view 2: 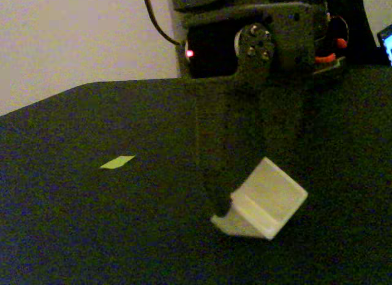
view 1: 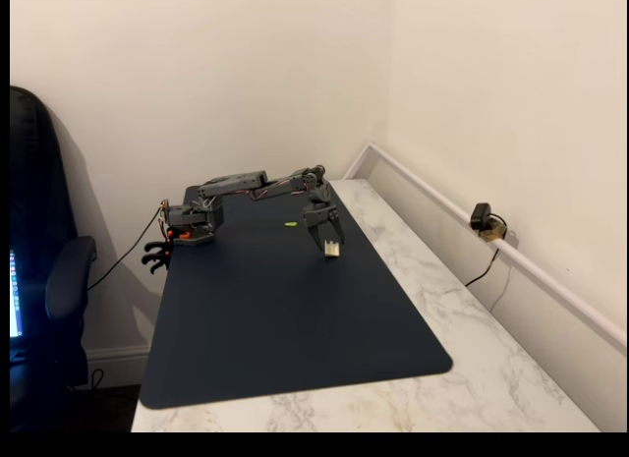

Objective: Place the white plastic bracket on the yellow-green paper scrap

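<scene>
Over mat (view 1: pixel 285 319), end effector (view 1: pixel 332 247) grips bracket (view 2: pixel 260 201)

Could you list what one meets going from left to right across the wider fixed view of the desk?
Dark office chair → arm's base → yellow-green paper scrap → tool at the white plastic bracket → black power adapter at the wall.

Plain cream walls (view 1: pixel 197 74) meet at a corner behind a white marble-patterned table (view 1: pixel 491 378) — a dark navy mat (view 1: pixel 285 329) covers most of it. A black padded office chair (view 1: pixel 39 280) stands at left.
</scene>
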### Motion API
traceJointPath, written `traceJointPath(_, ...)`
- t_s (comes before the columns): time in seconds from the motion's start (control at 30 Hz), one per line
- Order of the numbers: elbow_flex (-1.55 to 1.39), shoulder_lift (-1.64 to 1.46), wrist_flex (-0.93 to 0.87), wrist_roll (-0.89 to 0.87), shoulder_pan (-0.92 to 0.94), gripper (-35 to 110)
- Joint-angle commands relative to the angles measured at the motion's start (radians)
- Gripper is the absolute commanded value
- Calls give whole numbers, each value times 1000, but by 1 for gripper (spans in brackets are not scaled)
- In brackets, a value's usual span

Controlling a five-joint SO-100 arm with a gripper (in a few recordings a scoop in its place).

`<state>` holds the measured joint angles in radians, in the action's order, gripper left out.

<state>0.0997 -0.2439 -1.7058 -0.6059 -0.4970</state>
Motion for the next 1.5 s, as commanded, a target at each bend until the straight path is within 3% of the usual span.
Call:
traceJointPath(0.0, 55, -40, -46, -15, -29, 26)
traceJointPath(0.7, -112, -121, -51, -55, -44, 25)
traceJointPath(0.97, -115, -129, -51, -48, -32, 0)
traceJointPath(1.17, -123, -132, -51, -48, -32, 0)
traceJointPath(1.3, -149, -153, -51, -46, -31, 15)
traceJointPath(1.47, -241, -242, -51, -55, -15, 21)
